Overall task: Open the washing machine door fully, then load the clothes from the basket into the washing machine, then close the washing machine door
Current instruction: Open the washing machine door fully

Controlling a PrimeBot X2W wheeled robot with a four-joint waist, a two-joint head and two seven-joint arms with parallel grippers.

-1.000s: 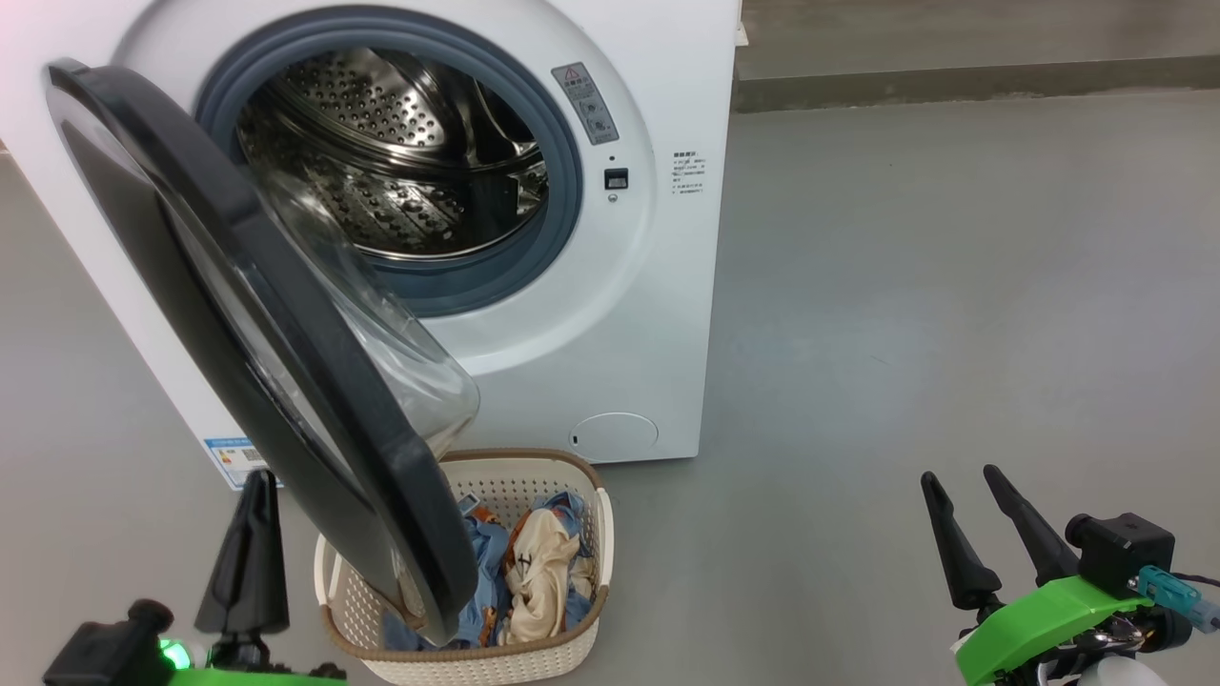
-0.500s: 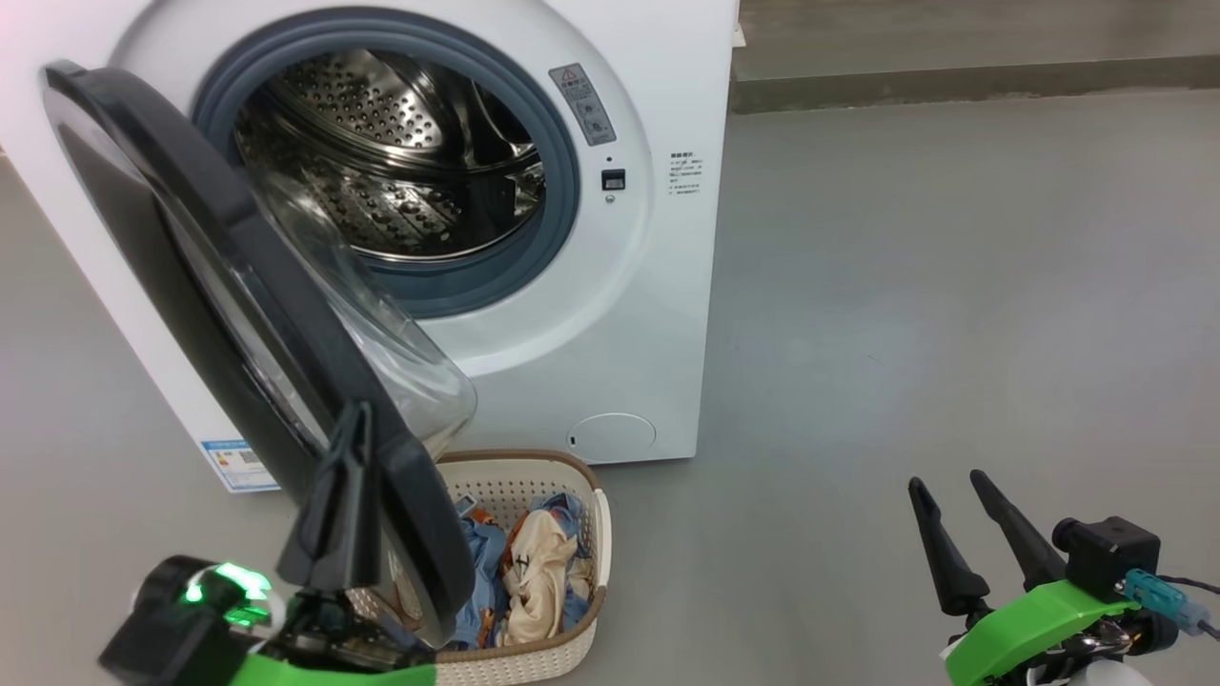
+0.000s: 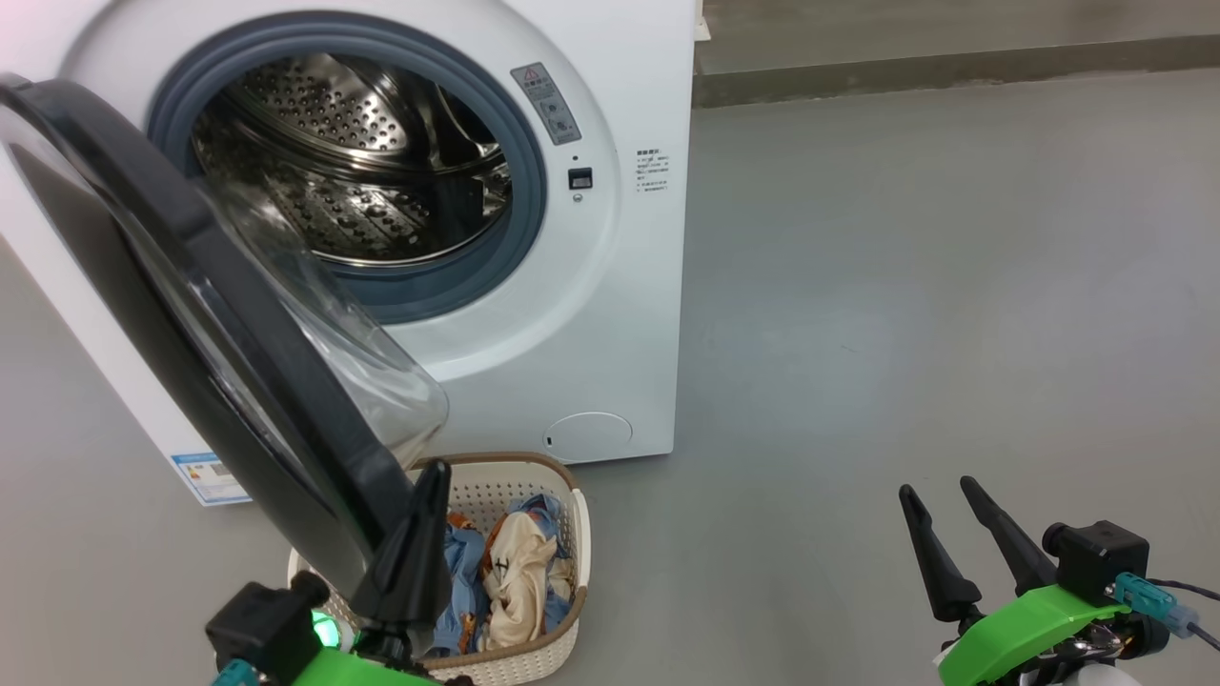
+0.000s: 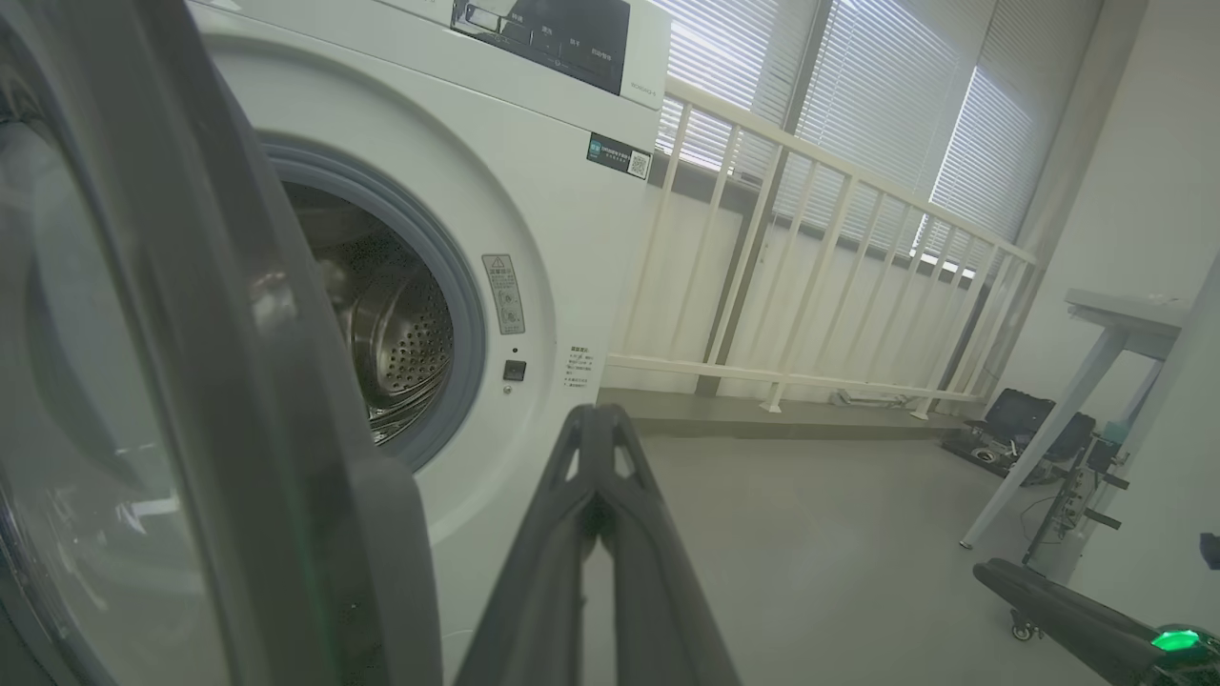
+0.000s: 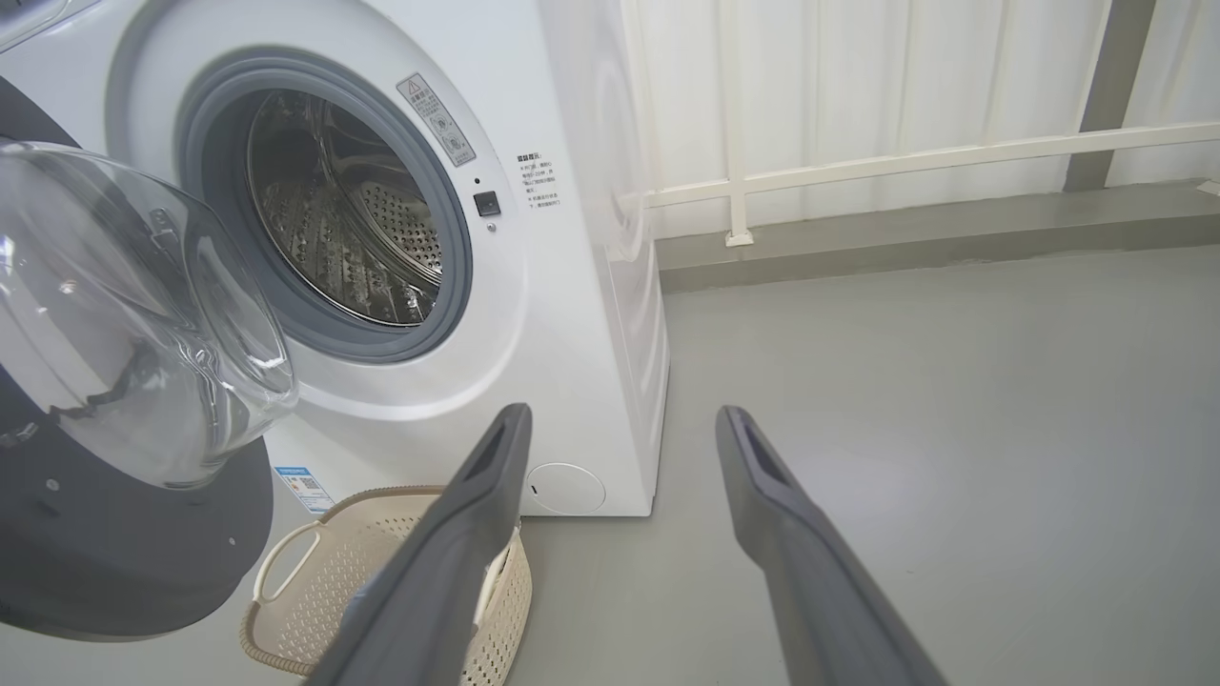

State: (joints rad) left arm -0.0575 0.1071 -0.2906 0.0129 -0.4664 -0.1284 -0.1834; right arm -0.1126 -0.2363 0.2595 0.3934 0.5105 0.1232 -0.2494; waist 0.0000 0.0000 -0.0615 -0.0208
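Glossy black, large and round: the washing machine door (image 3: 210,324) stands swung out to the left of its opening, and its bulging clear glass bowl window (image 3: 372,372) faces the machine. From the head view you see its lower edge cover the left part of the basket.

Big white front-loading washing machine (image 3: 591,314): perforated steel drum (image 3: 353,162) bare inside, ringed by a grey-blue rubber gasket (image 3: 448,286). A round flap (image 3: 586,436) sits low on the front and a blue label sticker (image 3: 205,476) at the lower left corner.

Small cream-white perforated plastic basket (image 3: 578,548) with a brown woven-look rim: on the floor just in front of the machine, below the door.

Soft garments, the clothes (image 3: 515,572): one cream piece lies on light blue ones with orange-brown print, all heaped inside the basket.

Your left gripper (image 3: 434,472): its two long dark fingers are pressed together on nothing and rise just beside the door's lower edge, above the basket. You cannot tell whether they touch the door.

Your right gripper (image 3: 936,486): fingers spread apart, empty, over bare grey floor (image 3: 905,286) well to the right of the basket.

White railing (image 4: 810,238): beyond the machine's right side, before slatted blinds.
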